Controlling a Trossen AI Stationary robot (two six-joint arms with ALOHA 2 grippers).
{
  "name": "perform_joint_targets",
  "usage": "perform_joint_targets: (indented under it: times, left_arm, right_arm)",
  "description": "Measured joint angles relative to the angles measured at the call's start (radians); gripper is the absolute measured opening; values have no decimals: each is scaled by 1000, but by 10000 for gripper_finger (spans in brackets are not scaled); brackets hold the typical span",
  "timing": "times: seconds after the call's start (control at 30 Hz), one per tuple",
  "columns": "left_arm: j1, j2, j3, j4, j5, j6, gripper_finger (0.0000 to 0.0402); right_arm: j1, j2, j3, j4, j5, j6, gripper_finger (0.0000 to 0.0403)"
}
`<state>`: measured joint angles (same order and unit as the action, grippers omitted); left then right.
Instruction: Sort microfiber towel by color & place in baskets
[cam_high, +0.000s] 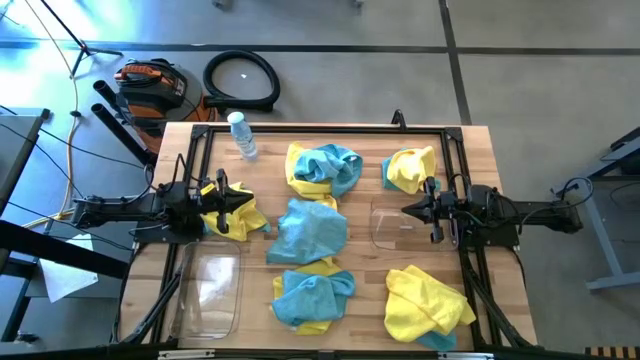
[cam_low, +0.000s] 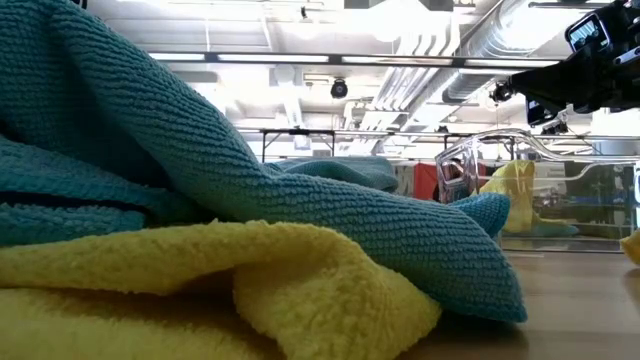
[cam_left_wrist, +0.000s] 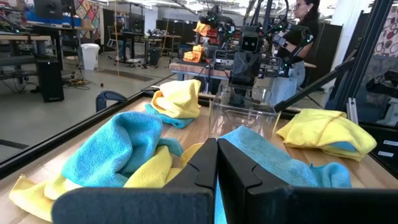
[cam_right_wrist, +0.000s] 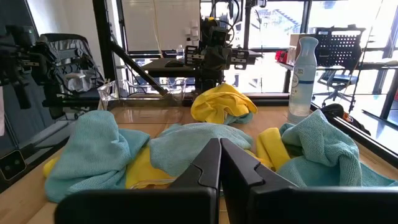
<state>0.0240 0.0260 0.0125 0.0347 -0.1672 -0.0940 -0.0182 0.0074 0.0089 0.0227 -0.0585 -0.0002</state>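
Crumpled fuzzy yellow and teal-blue microfiber towels (cam_high: 308, 232) lie in mixed heaps across the wooden table, none in a tub. One clear rectangular plastic basket (cam_high: 212, 294) sits near the left front corner, another clear basket (cam_high: 389, 224) right of centre, both upright.

overhead looks straight down; low sits against towels (cam_low: 250, 250); wrist cameras face each other across them.

You see two matte black jointed arms, the left gripper (cam_high: 222, 196) and right gripper (cam_high: 418, 211) each ending in angular dark fingers (cam_left_wrist: 202, 168), with black cables trailing outward.
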Motion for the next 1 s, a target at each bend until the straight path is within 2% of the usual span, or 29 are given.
perform_joint_targets:
  times: [0.7,0.83,1.0]
  left_arm:
    - [0,0,0,0,0,0,0]
    - [0,0,0,0,0,0,0]
    - [0,0,0,0,0,0,0]
  right_arm:
    - [0,0,0,0,1,28,1]
    - [-1,1,11,-7,88,128,0]
    - [-1,51,134,-24,188,54,0]
